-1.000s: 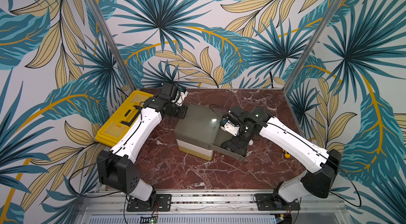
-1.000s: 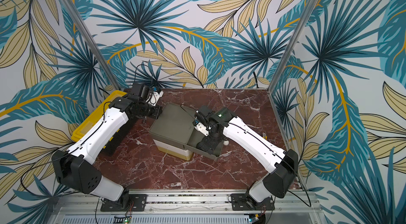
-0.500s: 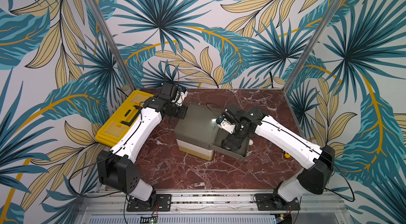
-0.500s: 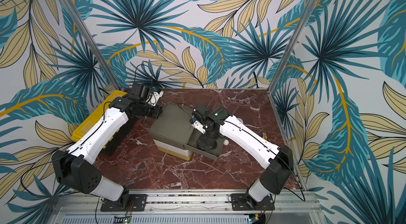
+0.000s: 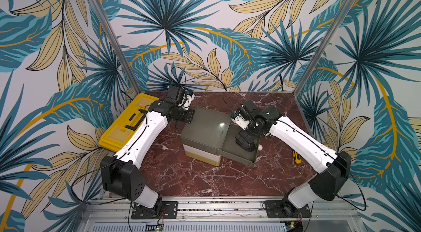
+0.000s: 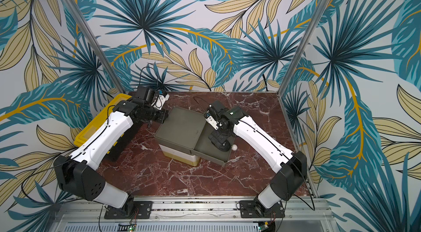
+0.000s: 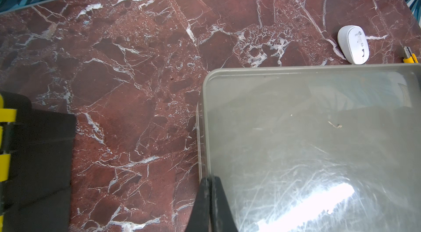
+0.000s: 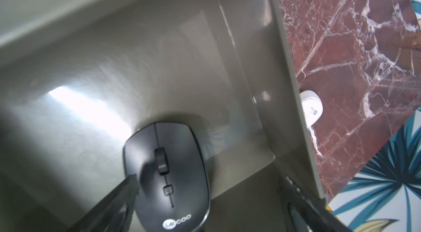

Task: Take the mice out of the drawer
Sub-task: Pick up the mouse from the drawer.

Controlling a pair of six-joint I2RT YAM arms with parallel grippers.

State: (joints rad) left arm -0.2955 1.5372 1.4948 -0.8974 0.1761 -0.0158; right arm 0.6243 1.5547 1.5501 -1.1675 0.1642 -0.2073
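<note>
i count two mice: one black mouse (image 8: 168,174) in the open drawer (image 8: 205,48), one white mouse (image 7: 353,45) on the table (image 7: 136,83) just outside its wall. my right gripper (image 8: 210,176), spread wide and gripping nothing, straddles the black one and hides it in both top views. left gripper (image 7: 210,196) is closed, empty, at the cabinet (image 5: 205,128) edge, with one knife (image 5: 296,157) and one toolbox (image 5: 123,128) off to the sides.

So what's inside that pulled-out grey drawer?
A black oval computer mouse lies on the grey plastic drawer floor, between the open fingers of the right tool. The floor around it looks bare. The part under the tool's body is covered, so more could hide there.
</note>
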